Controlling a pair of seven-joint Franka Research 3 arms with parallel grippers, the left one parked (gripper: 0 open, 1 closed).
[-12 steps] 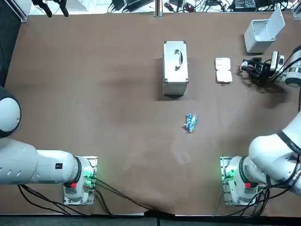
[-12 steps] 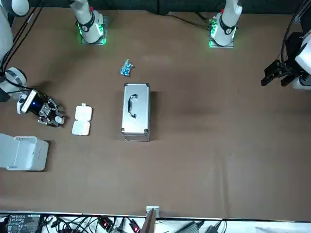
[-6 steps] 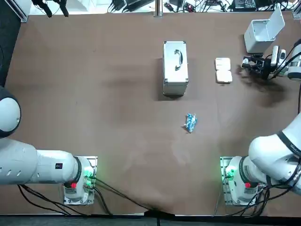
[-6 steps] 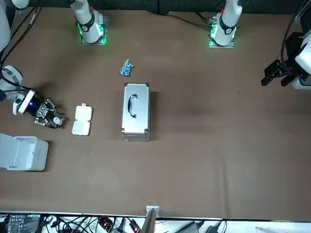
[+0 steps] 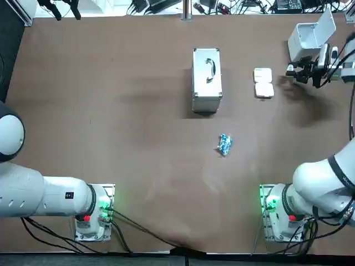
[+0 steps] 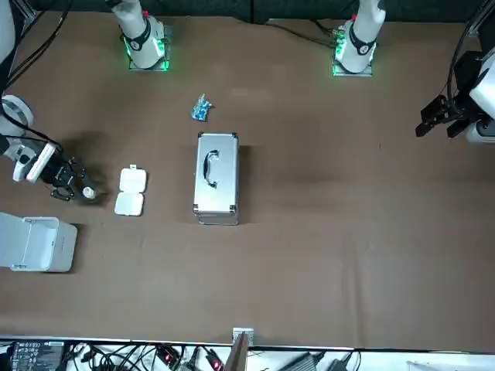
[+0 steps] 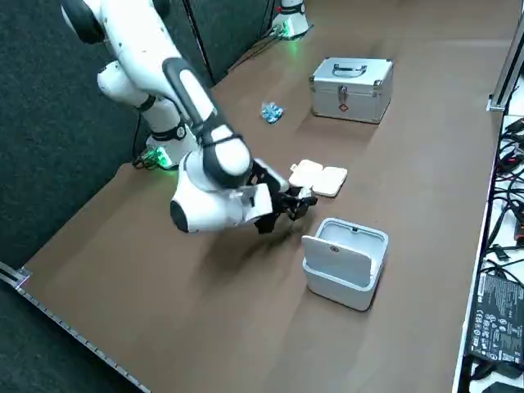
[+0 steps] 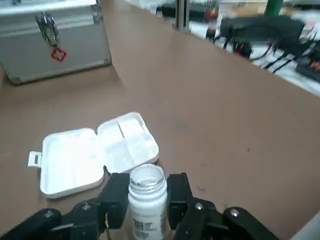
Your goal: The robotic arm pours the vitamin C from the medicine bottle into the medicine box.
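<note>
Well, R gripper clamps uncapped medicine bottle near open medicine box; bottle's contents unseen.

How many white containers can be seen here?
3: open white pill box beside the silver metal case; white flip-lid bin at the corner; white bottle held by the right gripper between them.

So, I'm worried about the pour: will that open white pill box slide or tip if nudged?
It probably slides: the pill box looks like thin, light plastic lying flat and open on the table. Tipping seems unlikely, since it is low and wide. The right gripper, beside it, holds the medicine bottle clear of it.
</note>
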